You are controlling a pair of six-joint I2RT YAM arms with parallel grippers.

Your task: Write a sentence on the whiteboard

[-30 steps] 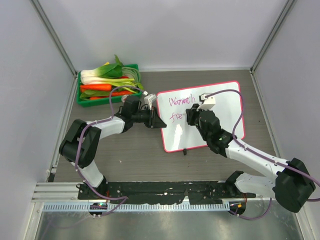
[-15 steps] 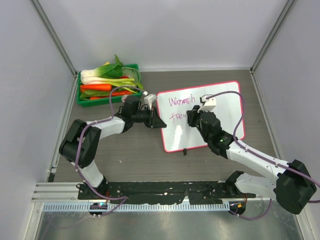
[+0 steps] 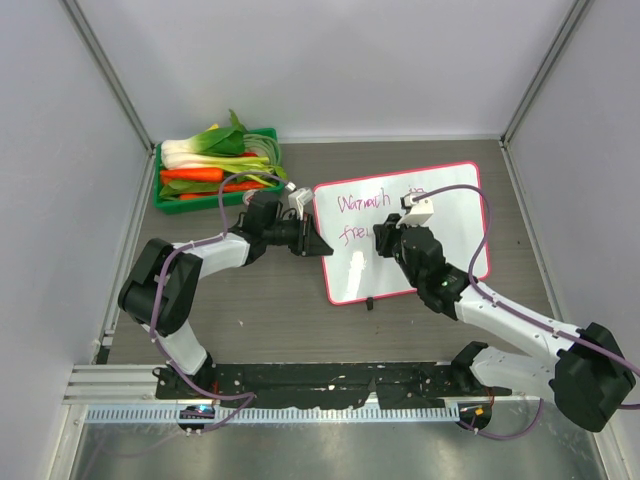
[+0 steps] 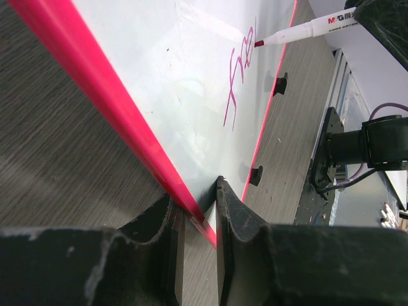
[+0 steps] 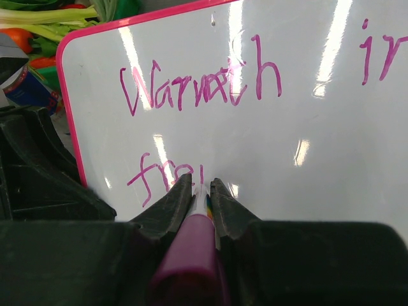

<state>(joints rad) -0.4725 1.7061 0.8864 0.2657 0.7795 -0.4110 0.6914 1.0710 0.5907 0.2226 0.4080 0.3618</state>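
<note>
My left claw (image 4: 194, 205) pinches the pink left edge of the whiteboard (image 3: 352, 272), about halfway along. The board sits right of centre on the table (image 3: 260, 310), turned a little askew. My right claw (image 5: 201, 186) is pressed together on a marker (image 5: 190, 252), whose tip meets the white surface at the end of "fre", the second line of the sentence (image 5: 199, 86). The first line reads "Warmth", with "in" further right. A green crate (image 3: 158, 182) of vegetables (image 3: 215, 160) stands at the far left corner, apart from the board.
</note>
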